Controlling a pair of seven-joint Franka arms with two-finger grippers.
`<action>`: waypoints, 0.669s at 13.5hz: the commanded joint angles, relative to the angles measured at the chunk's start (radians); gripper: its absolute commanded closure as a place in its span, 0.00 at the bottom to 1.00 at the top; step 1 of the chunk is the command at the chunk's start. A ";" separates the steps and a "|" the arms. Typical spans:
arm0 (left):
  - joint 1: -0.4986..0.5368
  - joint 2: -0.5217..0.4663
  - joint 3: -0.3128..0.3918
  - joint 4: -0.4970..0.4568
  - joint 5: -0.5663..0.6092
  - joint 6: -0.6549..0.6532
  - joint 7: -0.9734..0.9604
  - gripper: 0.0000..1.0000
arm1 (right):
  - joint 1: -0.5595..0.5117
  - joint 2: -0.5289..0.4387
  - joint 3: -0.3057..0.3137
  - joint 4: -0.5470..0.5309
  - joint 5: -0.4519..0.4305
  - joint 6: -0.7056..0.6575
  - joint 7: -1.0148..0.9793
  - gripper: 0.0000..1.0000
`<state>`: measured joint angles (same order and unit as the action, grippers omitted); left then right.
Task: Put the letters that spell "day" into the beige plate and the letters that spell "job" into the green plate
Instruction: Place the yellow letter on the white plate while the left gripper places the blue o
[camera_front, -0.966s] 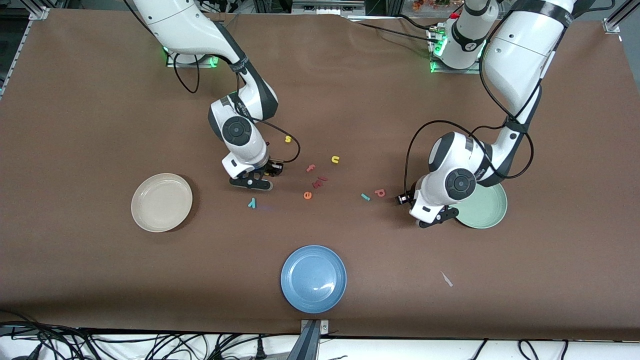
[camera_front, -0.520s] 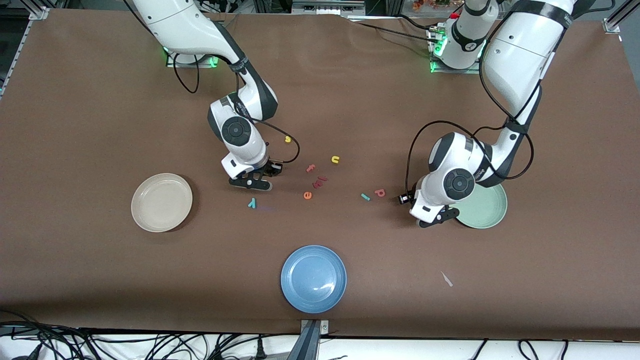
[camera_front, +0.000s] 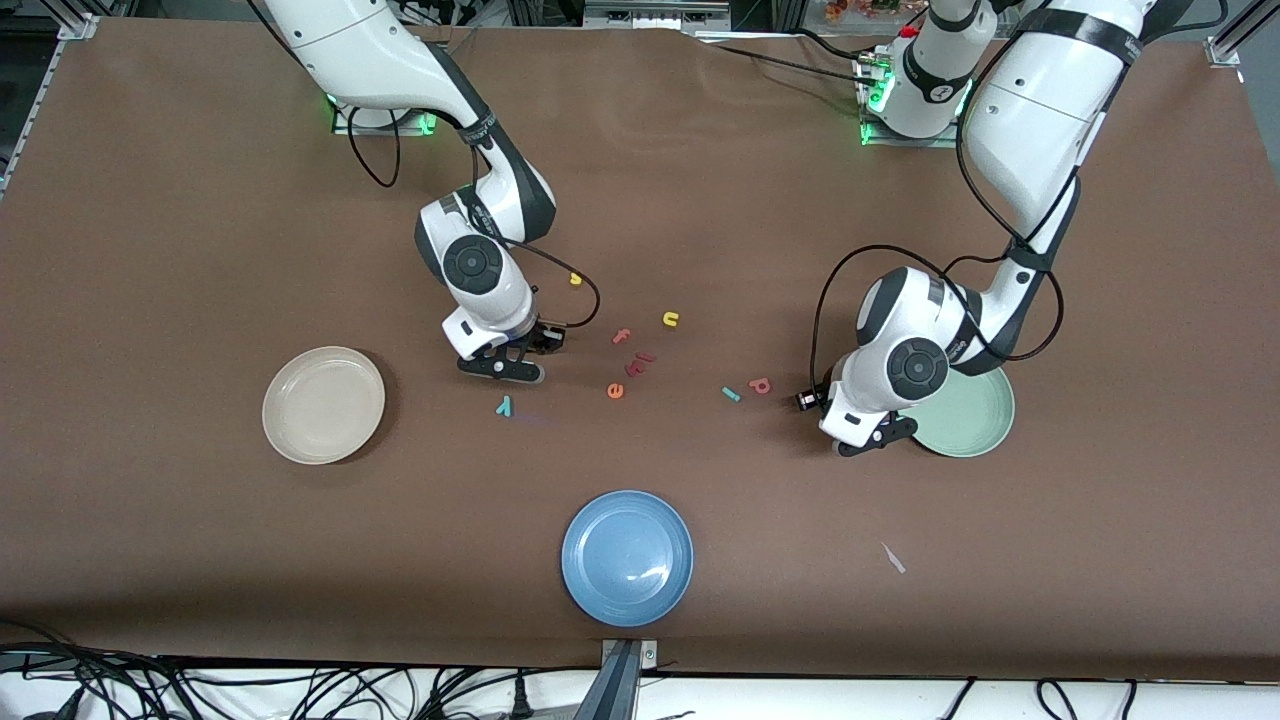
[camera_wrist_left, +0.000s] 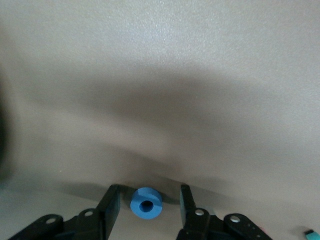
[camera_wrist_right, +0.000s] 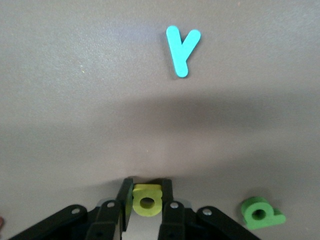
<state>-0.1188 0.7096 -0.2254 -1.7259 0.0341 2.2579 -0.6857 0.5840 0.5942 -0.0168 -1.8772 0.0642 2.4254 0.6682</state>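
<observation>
I am picking up one letter of each word. My right gripper is down at the table, near the middle, its jaws pinching the yellow letter. The teal y lies just nearer the front camera, and the dark green letter sits just beside the fingers. The next move, as I judge it, is to lift and carry the yellow one over to the beige plate, toward the right arm's end.

My left gripper is low beside the green plate, at the left arm's end, jaws spread on either side of the blue ring with small gaps showing. It calls for closing on the ring, then a short carry into that plate. The red letter and the short teal bar wait near it, toward the table's middle.

I can read no brand or label; the only writing is the foam letters themselves.
</observation>
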 joint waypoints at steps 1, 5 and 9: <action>0.001 0.004 -0.002 -0.006 0.023 0.014 -0.012 0.52 | -0.001 -0.004 -0.038 0.096 -0.001 -0.142 -0.039 0.92; -0.001 0.004 -0.002 -0.006 0.023 0.000 -0.011 0.79 | -0.003 -0.059 -0.149 0.069 -0.001 -0.227 -0.283 0.92; -0.008 0.002 -0.002 -0.003 0.023 -0.001 -0.008 0.99 | -0.003 -0.083 -0.254 0.027 0.005 -0.217 -0.504 0.92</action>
<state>-0.1197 0.7081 -0.2291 -1.7234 0.0342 2.2598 -0.6866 0.5762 0.5500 -0.2315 -1.8022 0.0630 2.2076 0.2667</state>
